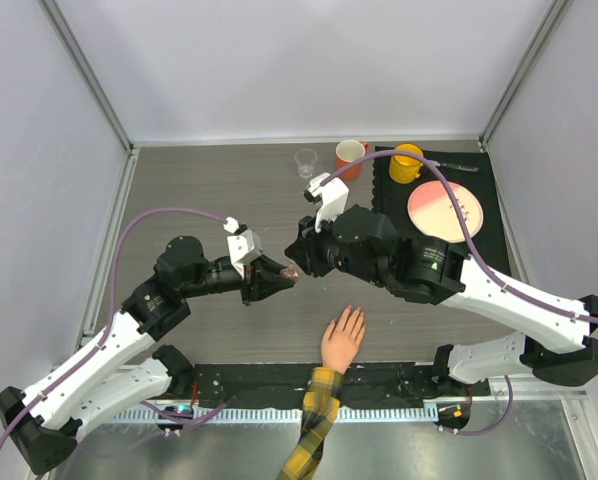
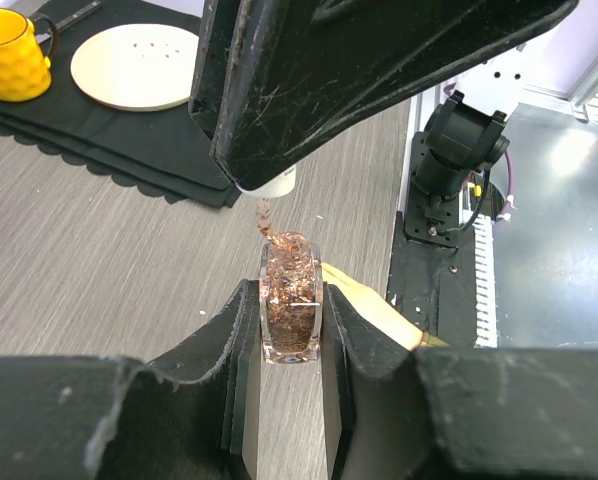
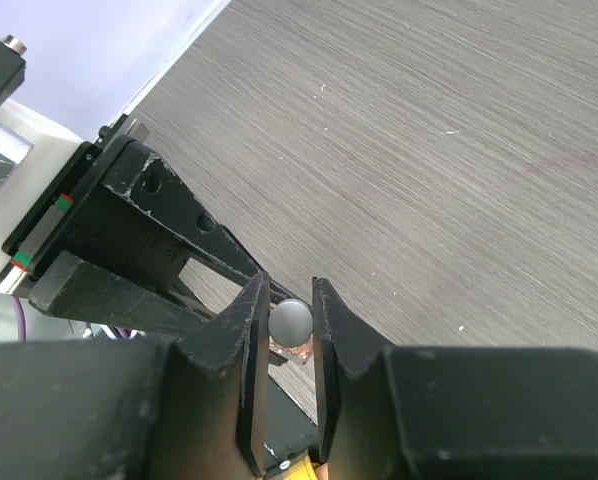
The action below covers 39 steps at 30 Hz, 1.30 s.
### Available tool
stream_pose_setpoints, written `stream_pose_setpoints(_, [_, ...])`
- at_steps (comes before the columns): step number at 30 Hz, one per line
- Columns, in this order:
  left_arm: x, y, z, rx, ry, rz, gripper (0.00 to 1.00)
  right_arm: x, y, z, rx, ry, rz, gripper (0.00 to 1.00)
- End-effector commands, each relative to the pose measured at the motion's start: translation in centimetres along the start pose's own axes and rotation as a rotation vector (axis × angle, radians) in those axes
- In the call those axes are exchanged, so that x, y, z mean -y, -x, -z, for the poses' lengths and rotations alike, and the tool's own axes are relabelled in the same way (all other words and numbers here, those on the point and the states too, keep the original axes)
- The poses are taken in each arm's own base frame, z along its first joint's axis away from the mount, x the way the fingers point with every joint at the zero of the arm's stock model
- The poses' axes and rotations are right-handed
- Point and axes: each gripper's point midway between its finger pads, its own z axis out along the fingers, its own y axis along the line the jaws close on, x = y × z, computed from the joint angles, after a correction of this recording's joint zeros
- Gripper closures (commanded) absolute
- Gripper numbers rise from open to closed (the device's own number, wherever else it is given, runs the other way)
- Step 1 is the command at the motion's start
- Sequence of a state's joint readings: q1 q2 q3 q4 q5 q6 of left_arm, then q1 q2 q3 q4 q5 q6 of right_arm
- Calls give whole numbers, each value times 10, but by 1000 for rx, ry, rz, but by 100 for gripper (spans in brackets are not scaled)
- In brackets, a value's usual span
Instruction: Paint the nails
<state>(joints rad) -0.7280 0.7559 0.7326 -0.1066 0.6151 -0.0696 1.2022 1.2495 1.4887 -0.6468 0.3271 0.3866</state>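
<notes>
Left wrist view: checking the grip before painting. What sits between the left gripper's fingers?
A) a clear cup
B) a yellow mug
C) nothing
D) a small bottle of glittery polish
D: the glittery polish bottle stands clamped upright in the left gripper.

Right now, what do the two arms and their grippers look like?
Both arms have white lower segments and black joints: the left arm, the right arm. A purple cable loops to each wrist, beside a small white camera housing. The left gripper and right gripper are black, with flat, scuffed fingers.
</notes>
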Motion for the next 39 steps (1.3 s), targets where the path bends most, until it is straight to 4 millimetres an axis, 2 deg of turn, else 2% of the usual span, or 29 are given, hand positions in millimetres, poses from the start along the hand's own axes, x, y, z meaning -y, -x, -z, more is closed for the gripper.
stream_pose_setpoints(1, [2,27,1,63,-10,-55,100,-5,20,12,74,36,-15,99])
stream_pose_setpoints(14, [-2,28,3,70,24,-60,100,-3,13,17,59,49,-27,99])
stream_pose_setpoints(19, [-1,29,4,71,17,-61,100,-5,9,13,50,49,-23,99])
stream_pose_setpoints(31, [1,29,4,70,3,-60,100,-11,13,8,55,68,-17,99])
stream_pose_setpoints(39, [2,30,4,74,4,-65,100,-14,17,11,64,88,-24,99])
